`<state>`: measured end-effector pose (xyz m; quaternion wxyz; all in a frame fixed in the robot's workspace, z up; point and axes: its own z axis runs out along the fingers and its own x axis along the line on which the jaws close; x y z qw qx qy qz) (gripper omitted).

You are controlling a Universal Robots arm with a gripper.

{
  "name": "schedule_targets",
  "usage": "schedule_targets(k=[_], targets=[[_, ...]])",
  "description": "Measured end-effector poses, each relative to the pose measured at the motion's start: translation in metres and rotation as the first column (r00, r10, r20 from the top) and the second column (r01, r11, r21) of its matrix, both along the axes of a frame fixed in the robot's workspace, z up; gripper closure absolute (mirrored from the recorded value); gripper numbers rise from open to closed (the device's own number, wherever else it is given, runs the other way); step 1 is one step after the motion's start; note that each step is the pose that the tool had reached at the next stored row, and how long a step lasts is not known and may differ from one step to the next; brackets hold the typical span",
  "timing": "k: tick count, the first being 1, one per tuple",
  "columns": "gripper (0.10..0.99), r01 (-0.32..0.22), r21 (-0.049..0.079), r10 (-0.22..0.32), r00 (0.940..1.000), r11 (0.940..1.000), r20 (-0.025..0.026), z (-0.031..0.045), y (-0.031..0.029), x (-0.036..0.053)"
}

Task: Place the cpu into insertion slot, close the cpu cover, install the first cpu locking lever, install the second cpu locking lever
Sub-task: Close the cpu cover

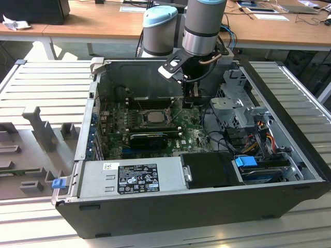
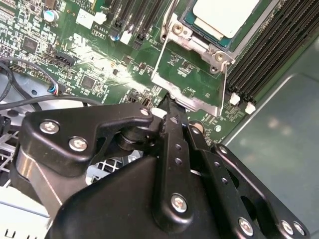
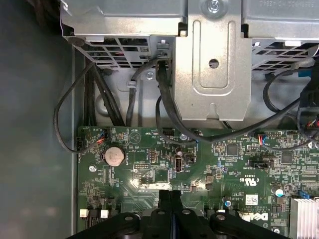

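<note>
Black fingers (image 2: pixel 172 119) closed together at open cpu cover (image 2: pixel 197 101) edge, cpu (image 2: pixel 227 15) seated beside memory slots (image 2: pixel 269 50)

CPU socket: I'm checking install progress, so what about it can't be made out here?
Chip, second wrist view: cut off by the picture's edge.
Cover, second wrist view: the gripper hides one edge, so contact is unclear.
Socket, exterior view: too small to judge latching.

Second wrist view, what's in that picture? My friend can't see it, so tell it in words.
A black gripper, jaws pressed together, has its tip at the edge of the silvery cpu cover, which looks swung open. Past it the pale cpu sits in the insertion slot on a green circuit board.
</note>
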<state>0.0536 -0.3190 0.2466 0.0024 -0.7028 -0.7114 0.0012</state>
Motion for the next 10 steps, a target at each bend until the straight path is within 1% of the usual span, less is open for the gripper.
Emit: schedule_targets(k=[10], targets=[[0.98,0.0,0.0,0.0,1.0,1.0,-0.0001,0.0,0.0,-0.0032]])
